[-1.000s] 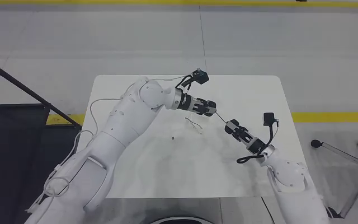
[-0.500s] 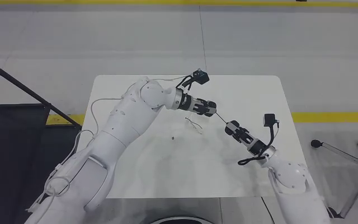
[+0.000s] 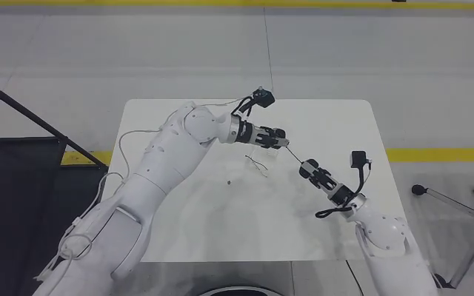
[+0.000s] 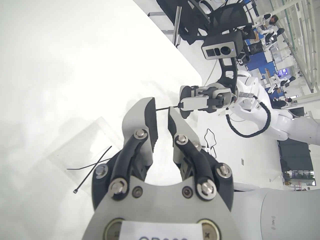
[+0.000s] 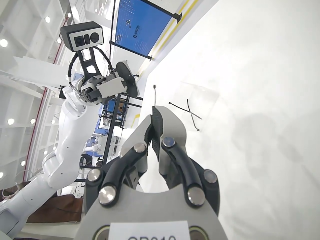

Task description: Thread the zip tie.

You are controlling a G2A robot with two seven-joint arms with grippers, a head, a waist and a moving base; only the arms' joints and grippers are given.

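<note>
The right gripper (image 5: pixel 155 116) is squeezed tight on the zip tie (image 5: pixel 155 96), which sticks out past its tips, above the table (image 3: pixel 259 222). The left gripper (image 4: pixel 161 109) has its fingers (image 4: pixel 150 121) apart, and the tie crosses the gap at their tips. To do this well, I think it should close slowly, grab the tie end and keep it straight, away from the spare ties (image 4: pixel 86 177) on the clear bag (image 4: pixel 75 141).

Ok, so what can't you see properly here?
- Where the zip tie ends: left wrist view, hidden behind a finger of the left end effector.
- How much of it the right end effector pinches: right wrist view, its pads cover it.
- The speck on the table: top view, too small.
</note>
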